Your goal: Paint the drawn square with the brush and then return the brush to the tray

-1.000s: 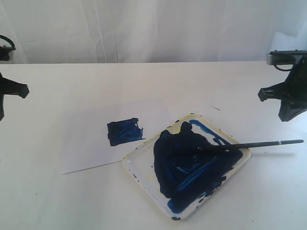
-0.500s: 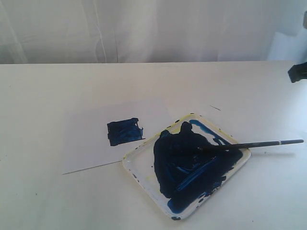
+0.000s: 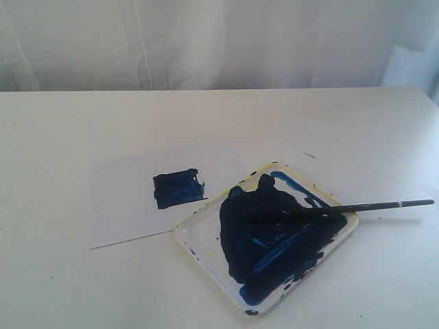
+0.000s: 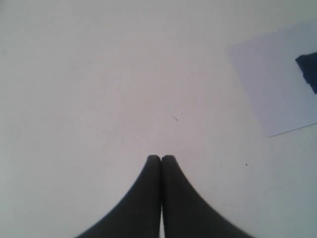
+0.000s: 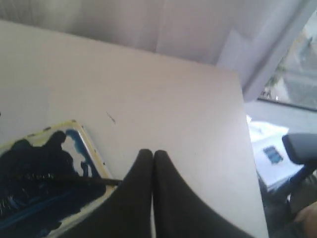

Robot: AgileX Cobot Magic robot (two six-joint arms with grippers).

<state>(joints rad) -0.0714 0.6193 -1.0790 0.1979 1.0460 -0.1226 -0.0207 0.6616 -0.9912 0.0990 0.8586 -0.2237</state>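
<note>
Brush (image 3: 357, 206) laid across tray (image 3: 199, 240), square (image 3: 178, 188) painted blue. Left hand (image 4: 161, 157) closed, empty; right hand (image 5: 152, 152) closed, empty, above brush.

Neither arm shows anywhere in the exterior view. In the left wrist view, the left gripper's (image 4: 161, 157) two dark, curved fingers rise from the bottom centre of the frame, tips pressed together, nothing between them. In the right wrist view, the right gripper's (image 5: 152, 152) two black tapered fingers likewise meet at bottom centre, closed and empty.
</note>
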